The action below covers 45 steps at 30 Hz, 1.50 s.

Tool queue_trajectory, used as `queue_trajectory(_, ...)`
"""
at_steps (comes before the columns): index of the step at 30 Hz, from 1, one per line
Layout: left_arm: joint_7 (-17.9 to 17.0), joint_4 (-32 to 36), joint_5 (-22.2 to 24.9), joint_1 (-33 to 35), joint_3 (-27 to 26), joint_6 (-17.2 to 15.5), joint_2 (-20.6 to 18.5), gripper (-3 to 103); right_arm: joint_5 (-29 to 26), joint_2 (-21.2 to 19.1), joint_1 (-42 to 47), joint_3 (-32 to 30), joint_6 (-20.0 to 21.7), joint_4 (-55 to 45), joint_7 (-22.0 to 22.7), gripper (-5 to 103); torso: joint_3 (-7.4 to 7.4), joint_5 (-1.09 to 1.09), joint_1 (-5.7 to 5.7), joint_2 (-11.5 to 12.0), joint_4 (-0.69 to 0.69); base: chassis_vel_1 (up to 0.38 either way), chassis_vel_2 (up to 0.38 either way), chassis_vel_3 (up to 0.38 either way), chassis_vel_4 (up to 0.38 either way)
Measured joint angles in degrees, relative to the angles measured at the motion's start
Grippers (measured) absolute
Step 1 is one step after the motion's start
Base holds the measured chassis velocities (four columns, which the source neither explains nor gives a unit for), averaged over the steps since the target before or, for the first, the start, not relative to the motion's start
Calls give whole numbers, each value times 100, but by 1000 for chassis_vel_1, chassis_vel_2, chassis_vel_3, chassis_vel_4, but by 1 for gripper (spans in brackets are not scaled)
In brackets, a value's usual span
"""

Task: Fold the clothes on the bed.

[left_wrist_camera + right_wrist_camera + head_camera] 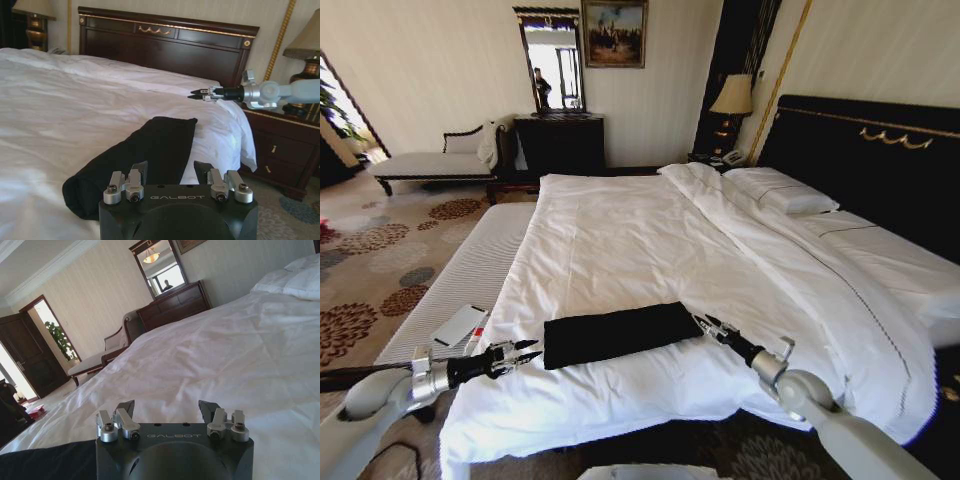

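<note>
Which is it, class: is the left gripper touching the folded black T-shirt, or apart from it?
Apart. The head view shows white bedding between the left gripper and the black T-shirt; its open fingers hold nothing.

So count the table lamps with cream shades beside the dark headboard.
2: one lamp on the dark wooden nightstand behind the right gripper, the other lamp at the headboard's far end.

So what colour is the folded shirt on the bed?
Black T-shirt, clearest in the head view.
</note>
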<state>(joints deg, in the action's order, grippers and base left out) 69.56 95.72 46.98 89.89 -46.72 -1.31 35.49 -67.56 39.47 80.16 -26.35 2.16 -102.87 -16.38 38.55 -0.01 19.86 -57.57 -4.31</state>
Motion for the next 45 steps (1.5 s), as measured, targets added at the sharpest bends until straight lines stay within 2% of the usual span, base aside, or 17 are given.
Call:
queue_trajectory(4,-151,-65,482,-271,-30,-132,23,70,-146,-83,-131,10,96,-20,94,83,0,-1,0,0,1,0,0,0,0)
queue_trajectory(7,-1517,21,1415,-806,98,-411,108,81,-285,-76,-518,338,341,153,364,97,0,0,0,0,0,0,0,0,0)
queue_trajectory(8,-1517,21,1415,-806,98,-411,108,81,-285,-76,-518,338,341,153,364,97,0,0,0,0,0,0,0,0,0)
queue_trajectory(10,-3271,161,2252,-1517,238,-755,196,92,-462,-26,-1014,763,659,421,641,100,1,1,0,2,-2,0,0,0,0)
queue_trajectory(12,-4195,182,2661,-1991,266,-1036,233,98,-601,14,-1396,1024,1025,570,950,100,1,4,2,2,-4,0,0,0,0)
queue_trajectory(13,-4195,182,2661,-1991,266,-1036,233,98,-601,14,-1396,1024,1025,570,950,100,1,4,2,2,-4,0,0,0,0)
queue_trajectory(16,-5518,106,2955,-2531,184,-1527,223,100,-1071,106,-2016,1547,1627,778,1521,100,2,1,3,2,2,0,0,0,0)
queue_trajectory(18,-5788,101,2955,-2608,172,-1615,216,100,-1102,123,-2096,1616,1674,817,1547,100,1,2,3,2,2,0,0,0,0)
queue_trajectory(21,-7445,207,2935,-2942,191,-2089,186,100,-1179,189,-2389,1958,1871,985,1608,100,1,0,2,1,2,0,0,0,0)
queue_trajectory(22,-7445,207,2935,-2942,191,-2089,186,100,-1179,189,-2389,1958,1871,985,1608,100,1,0,2,1,2,0,0,0,0)
queue_trajectory(23,-7889,249,2934,-3004,219,-2169,184,100,-1185,197,-2440,2029,1923,1013,1609,100,1,2,2,1,1,0,0,0,0)
queue_trajectory(24,-8907,417,2934,-3133,301,-2472,210,100,-1177,207,-2511,2178,2039,1085,1528,100,1,0,2,2,0,0,0,0,0)
queue_trajectory(29,-9116,585,3022,-3181,170,-2998,404,100,-1161,263,-2553,2280,2197,1258,1109,100,0,0,1,1,-3,0,0,0,0)
queue_trajectory(35,-8948,606,3030,-3084,81,-3016,429,100,-1178,336,-2556,2282,2227,1396,659,103,0,0,0,1,1,0,0,0,0)
queue_trajectory(40,-8833,657,3017,-3002,32,-2985,457,100,-1136,355,-2540,2256,2228,1463,148,90,0,1,0,1,0,0,0,0,0)
queue_trajectory(44,-8774,681,3004,-2981,30,-2922,492,100,-998,337,-2477,2213,2212,1497,-1,74,0,0,0,0,0,0,0,0,0)
queue_trajectory(45,-8752,693,2997,-2976,32,-2891,498,100,-934,322,-2442,2196,2204,1507,-13,63,0,0,0,0,0,0,0,0,0)
